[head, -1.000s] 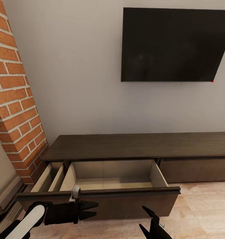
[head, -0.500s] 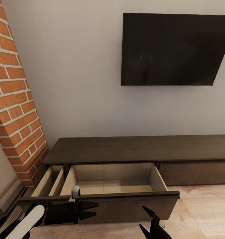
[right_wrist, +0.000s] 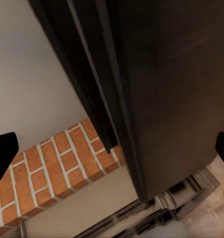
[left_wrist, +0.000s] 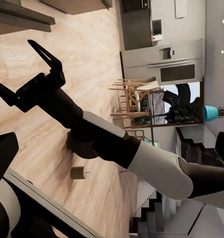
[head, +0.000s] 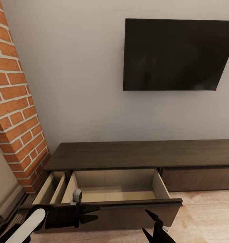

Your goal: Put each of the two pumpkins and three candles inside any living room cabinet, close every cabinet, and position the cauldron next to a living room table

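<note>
Cabinet (head: 141, 158) drawer (head: 116, 189) pulled out, empty; candle (left_wrist: 78, 172) on floor behind. Left hand (head: 94, 213) and right hand (head: 151, 221) spread wide, empty. Candle likely light, rigid; grip sides

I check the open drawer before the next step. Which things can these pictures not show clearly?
- Head view: the drawer floor nearest its front panel is hidden by that panel.
- Head view: the cabinet is cut off by the right edge.
- Left wrist view: the small brown cylinder on the floor is too small to identify.
</note>
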Motion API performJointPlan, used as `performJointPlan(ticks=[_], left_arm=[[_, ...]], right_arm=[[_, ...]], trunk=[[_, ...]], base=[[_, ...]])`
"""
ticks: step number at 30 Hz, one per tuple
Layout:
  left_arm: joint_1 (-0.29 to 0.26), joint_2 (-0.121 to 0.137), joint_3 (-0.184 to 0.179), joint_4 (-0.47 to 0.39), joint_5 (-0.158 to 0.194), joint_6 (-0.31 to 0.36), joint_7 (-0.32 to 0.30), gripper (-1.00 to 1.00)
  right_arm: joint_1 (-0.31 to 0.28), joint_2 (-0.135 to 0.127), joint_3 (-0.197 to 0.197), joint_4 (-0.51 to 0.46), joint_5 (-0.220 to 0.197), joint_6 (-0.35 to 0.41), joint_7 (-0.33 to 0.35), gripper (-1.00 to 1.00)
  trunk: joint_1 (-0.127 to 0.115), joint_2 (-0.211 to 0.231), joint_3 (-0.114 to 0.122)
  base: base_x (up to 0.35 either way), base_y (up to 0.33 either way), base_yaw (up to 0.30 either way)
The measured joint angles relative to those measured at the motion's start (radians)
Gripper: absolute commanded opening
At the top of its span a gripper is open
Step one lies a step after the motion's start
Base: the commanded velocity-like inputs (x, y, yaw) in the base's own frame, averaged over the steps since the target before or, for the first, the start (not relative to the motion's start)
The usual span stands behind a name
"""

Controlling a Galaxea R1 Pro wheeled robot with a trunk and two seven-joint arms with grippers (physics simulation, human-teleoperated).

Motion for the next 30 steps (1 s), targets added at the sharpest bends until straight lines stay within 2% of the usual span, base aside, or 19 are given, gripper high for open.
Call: performJointPlan(ticks=[30], left_arm=[[-0.001,-0.001,0.005,0.014,0.0,0.0,0.0,1.0]], right_arm=[[0.0,0.001,0.001,0.0,0.003,-0.002,0.002,1.0]], trunk=[[-0.115,0.21,0.094]], base=[[0.0,0.0,0.0]])
